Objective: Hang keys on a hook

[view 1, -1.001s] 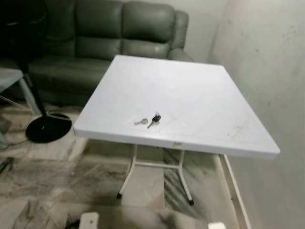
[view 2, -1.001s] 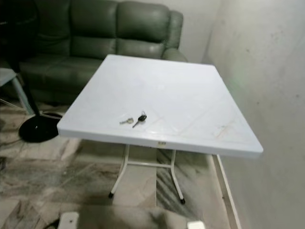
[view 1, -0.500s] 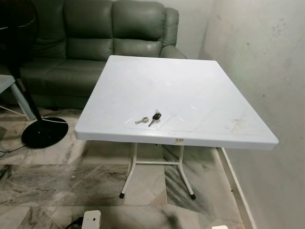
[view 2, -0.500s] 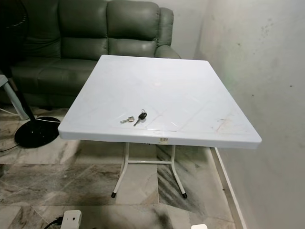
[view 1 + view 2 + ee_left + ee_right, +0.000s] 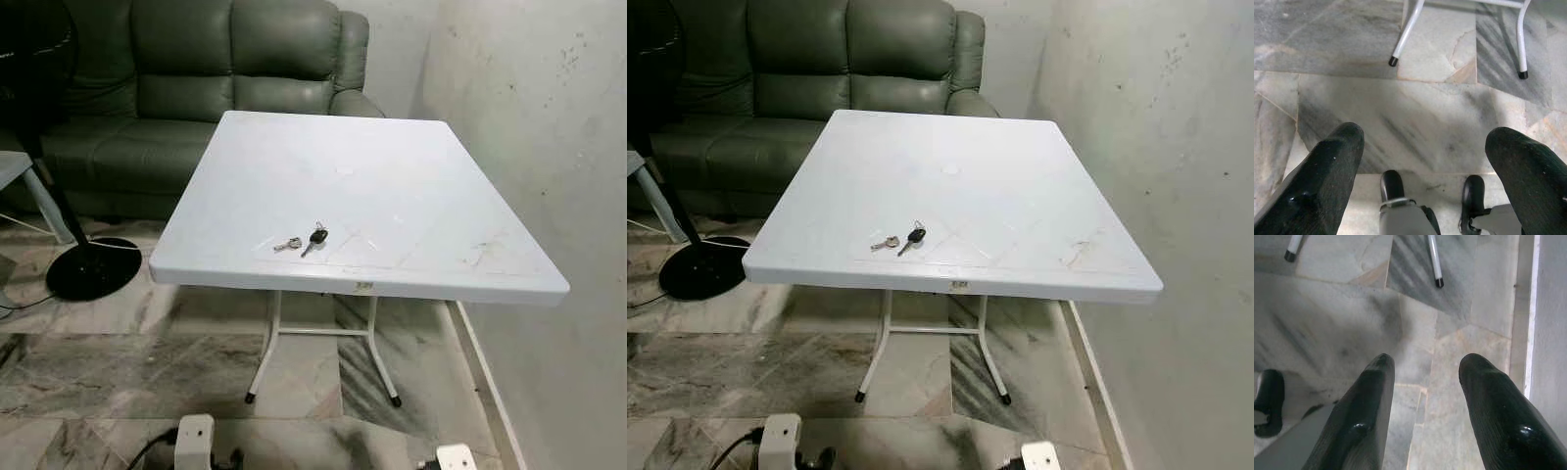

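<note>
A small bunch of keys [image 5: 303,241], one silver and one with a black head, lies near the front edge of the white square table [image 5: 392,166]. Both arms hang low over the marble floor, well short of the table. My left gripper [image 5: 1425,161] is open, with the floor and the table's feet beyond its fingers. My right gripper [image 5: 1425,382] is open too, pointing at the floor beside the wall's white skirting. Neither holds anything.
A green leather sofa [image 5: 196,88] stands behind the table. A black fan base [image 5: 93,269] sits on the floor to the left. A bare wall [image 5: 549,147] runs close along the table's right side. Marble floor [image 5: 127,372] lies open in front.
The camera has steadied; the view is sharper. The keys lie where they were. More of my two arm ends shows at the bottom edge.
</note>
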You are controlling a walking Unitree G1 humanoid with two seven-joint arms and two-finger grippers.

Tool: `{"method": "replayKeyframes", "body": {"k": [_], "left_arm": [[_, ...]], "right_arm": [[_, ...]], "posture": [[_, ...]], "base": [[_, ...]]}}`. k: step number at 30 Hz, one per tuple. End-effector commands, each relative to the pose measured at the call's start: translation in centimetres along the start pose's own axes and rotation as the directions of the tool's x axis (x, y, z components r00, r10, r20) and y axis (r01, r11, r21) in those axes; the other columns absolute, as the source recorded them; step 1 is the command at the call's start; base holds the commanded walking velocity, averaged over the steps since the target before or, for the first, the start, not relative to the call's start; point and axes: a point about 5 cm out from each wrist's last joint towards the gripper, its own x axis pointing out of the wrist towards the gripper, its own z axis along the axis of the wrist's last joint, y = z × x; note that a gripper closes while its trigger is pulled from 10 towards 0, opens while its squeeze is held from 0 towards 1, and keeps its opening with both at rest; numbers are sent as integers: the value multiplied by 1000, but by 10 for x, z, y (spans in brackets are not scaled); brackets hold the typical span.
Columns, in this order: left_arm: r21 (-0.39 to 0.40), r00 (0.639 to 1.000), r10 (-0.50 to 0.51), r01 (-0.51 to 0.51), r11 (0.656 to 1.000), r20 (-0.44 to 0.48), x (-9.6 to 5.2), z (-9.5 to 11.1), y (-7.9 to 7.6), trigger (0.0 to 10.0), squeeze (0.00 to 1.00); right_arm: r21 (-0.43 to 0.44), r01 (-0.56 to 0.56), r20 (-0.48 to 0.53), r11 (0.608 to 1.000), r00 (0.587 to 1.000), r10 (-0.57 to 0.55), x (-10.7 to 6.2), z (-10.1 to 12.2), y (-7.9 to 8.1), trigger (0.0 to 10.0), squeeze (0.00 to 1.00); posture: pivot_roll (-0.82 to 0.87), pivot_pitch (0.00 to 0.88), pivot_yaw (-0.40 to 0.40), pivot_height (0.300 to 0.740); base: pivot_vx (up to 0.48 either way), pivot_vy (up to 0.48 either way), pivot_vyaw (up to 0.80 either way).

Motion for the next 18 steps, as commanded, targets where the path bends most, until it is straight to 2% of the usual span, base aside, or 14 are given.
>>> {"method": "replayKeyframes", "body": {"k": [1, 18], "left_arm": [[-7, 1000, 2, -2, 1000, -4, 0, -1, 2, 10000, 0], [-7, 1000, -12, 13, 1000, 5, -1, -2, -2, 10000, 0]], "right_arm": [[2, 8, -2, 1000, 1000, -8, 0, 0, -5, 10000, 0], [-18, -12, -11, 1000, 1000, 12, -2, -6, 1, 10000, 0]], "posture": [[7, 0, -61, 740], [11, 0, -64, 740]], "base": [[0, 0, 0], [0, 0, 0]]}}
